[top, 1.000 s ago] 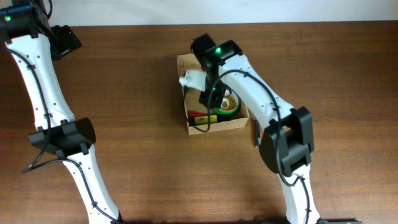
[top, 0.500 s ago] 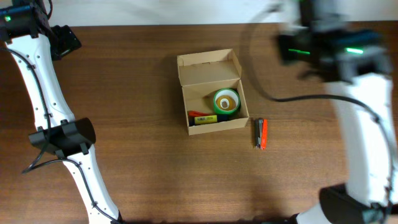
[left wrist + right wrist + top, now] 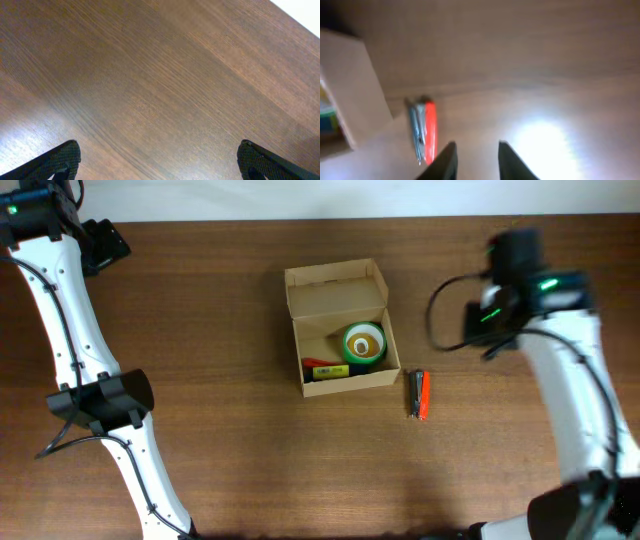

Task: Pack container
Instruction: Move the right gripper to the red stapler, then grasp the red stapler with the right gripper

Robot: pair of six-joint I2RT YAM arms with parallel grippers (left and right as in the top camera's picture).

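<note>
Centre: the container (image 3: 345, 385), a tan cardboard box, stands near the middle of the wooden table (image 3: 220, 430). Its lid flap (image 3: 335, 280) is folded back on the far side and its cavity faces up. A green tape roll (image 3: 364, 343) lies flat against the right wall. Slim markers (image 3: 325, 370), yellow and red among them, lie along the front wall.

Just outside the box's right front corner, an orange and black stapler lies on its side on the wood, unpacked.

Handling (judgement): the box looks light, with thin walls. A hard pinch would buckle a wall, and a sideways push would probably slide it. The safest hold is a light grip over the top edge of a side wall near a corner, where the folds stiffen it. The flap hinges freely and is best pushed down at its free edge, not gripped.

Right: the right gripper (image 3: 476, 161) hangs above the table just right of the loose stapler, its view blurred. Its jaws stand a narrow gap apart and hold nothing.

Far left: the left gripper (image 3: 160, 162) is over bare wood, well apart from the box. Its jaws are spread wide and empty.
</note>
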